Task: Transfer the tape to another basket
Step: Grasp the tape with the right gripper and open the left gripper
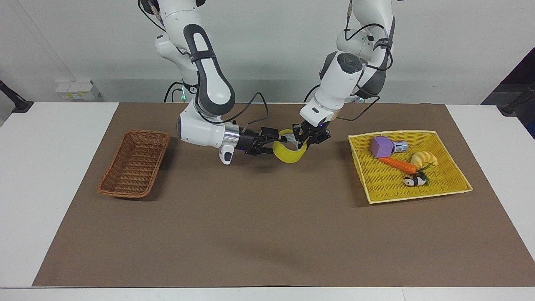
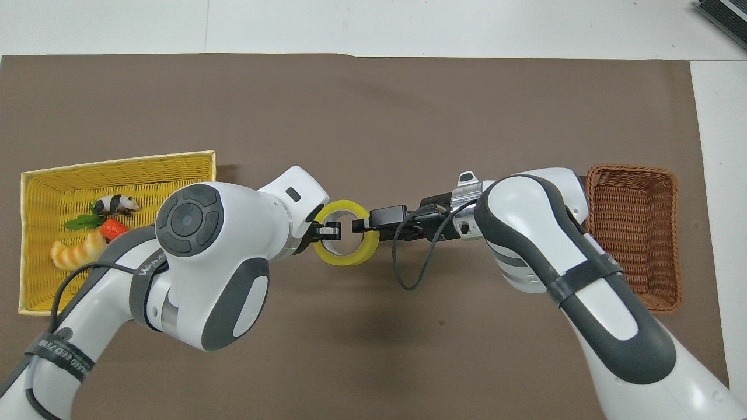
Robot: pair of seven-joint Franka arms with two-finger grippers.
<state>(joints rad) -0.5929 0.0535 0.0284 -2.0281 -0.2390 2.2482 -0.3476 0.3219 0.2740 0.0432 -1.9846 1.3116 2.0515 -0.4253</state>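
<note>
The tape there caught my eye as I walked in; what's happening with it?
A handover is underway. The left gripper holds the yellow tape roll in the air over the brown mat. The right gripper, open, has reached one side of the roll. The brown wicker basket sits at the right arm's end.

Glossy translucent yellow plastic tape on a white core, rough dark brown woven wicker basket, bright yellow woven tray, matt brown paper-like mat over a smooth white surface, glossy white plastic arm shells.
</note>
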